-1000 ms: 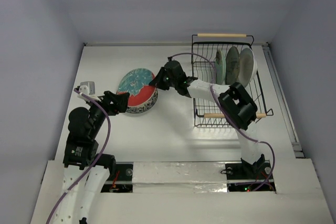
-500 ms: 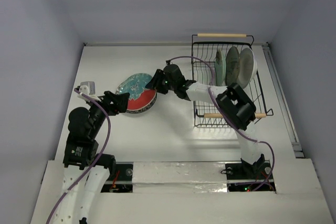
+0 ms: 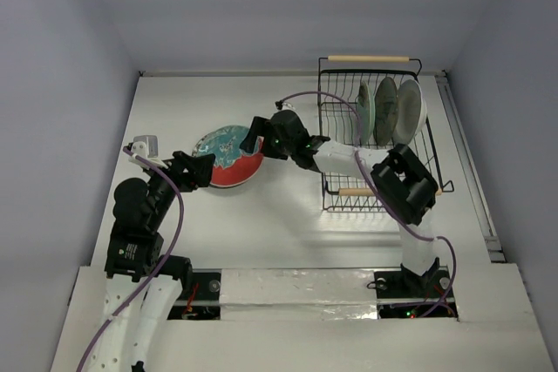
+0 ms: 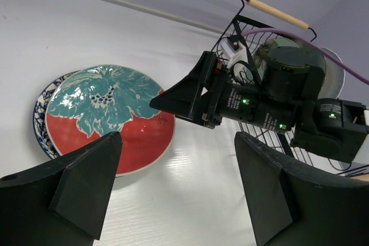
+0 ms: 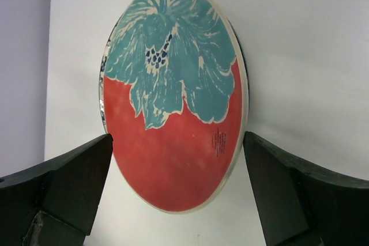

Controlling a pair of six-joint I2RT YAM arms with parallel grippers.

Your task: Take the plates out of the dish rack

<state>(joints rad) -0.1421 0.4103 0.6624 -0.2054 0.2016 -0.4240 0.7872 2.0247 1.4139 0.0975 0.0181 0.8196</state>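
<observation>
White surface | red-and-teal plate atop blue-rimmed plate, 9 o'clock | right claw spread wide over it | left claw spread, empty | dish rack 2 o'clock, three plates upright

The white table bears the dish rack and a blue-rimmed plate.

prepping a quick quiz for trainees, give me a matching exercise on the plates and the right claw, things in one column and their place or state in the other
1 red-and-teal plate
2 blue-rimmed plate
3 plain white plate
4 right claw

a standing on edge in the dish rack
b open
c lying flat on top of another plate
d underneath, only its rim showing

Pairs: 1-c, 2-d, 3-a, 4-b
</observation>
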